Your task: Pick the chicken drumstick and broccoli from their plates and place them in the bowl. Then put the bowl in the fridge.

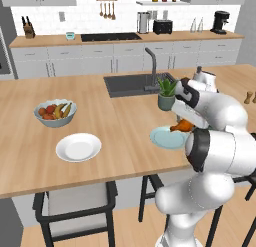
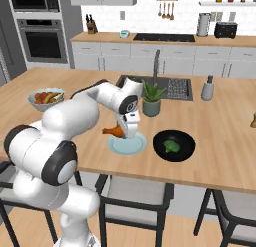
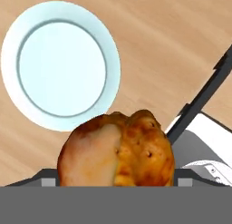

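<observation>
Right base view, from the left: the drumstick (image 2: 113, 131) hangs above the pale blue plate (image 2: 128, 143), pinched in the fingers (image 2: 123, 133), with the black bowl (image 2: 174, 145) and its broccoli (image 2: 171, 147) just beside to the right. The meat sticks out sideways from the grip, so I judge it could twist loose and drop short of the bowl. Hand view shows the fingertips on either side of the drumstick; part of the fridge is to be seen at the far left edge of the right base view.
</observation>
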